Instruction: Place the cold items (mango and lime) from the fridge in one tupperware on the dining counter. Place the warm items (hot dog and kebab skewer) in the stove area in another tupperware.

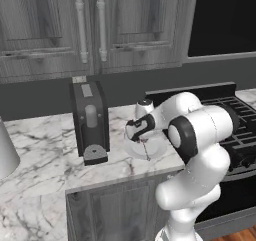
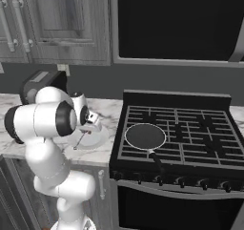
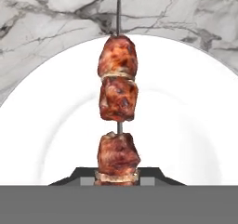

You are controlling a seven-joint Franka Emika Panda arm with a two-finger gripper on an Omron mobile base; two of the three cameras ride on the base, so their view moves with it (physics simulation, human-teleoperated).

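Note:
A kebab skewer (image 3: 118, 95) with browned meat chunks on a thin metal pin lies on a round white plate (image 3: 186, 125). The plate (image 1: 156, 150) sits on the marble counter just left of the stove. My gripper (image 3: 117, 176) points down over the plate, its two dark fingertips (image 3: 83, 174) pressed against the sides of the nearest meat chunk. In the left base view the hand (image 1: 140, 129) hovers low over the plate. In the right base view the gripper (image 2: 88, 130) stands over the plate (image 2: 97, 139), and the skewer (image 2: 81, 141) shows as a thin line.
A dark coffee machine (image 1: 90, 120) stands on the counter left of the plate. The black stove (image 2: 190, 129) with a round dark pan (image 2: 145, 136) is to the right. Grey panelled cabinets (image 1: 90, 25) hang above. A pale object (image 1: 6, 152) stands at the far left.

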